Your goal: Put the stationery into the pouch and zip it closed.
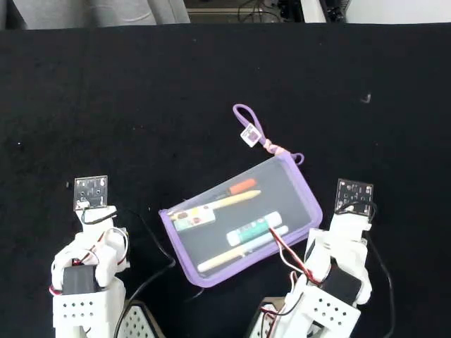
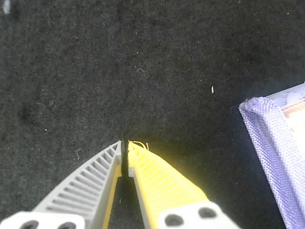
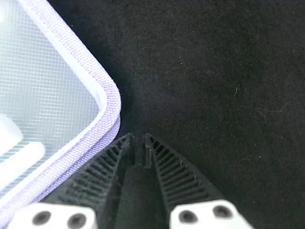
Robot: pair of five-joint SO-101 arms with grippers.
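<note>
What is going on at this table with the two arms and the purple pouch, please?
The stationery already lies inside the purple pouch in the middle of the table. The left gripper sits shut over the bare table beside it, and the right gripper sits shut next to the pouch's corner. Neither holds anything. I cannot tell whether the pouch is zipped fully.

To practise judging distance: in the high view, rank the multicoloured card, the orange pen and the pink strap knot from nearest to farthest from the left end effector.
1. Multicoloured card, inside the pouch, at the corner beside the left end effector.
2. Orange pen, mid-pouch, along its far edge.
3. Pink knot, outside, at the pouch's far corner.
</note>
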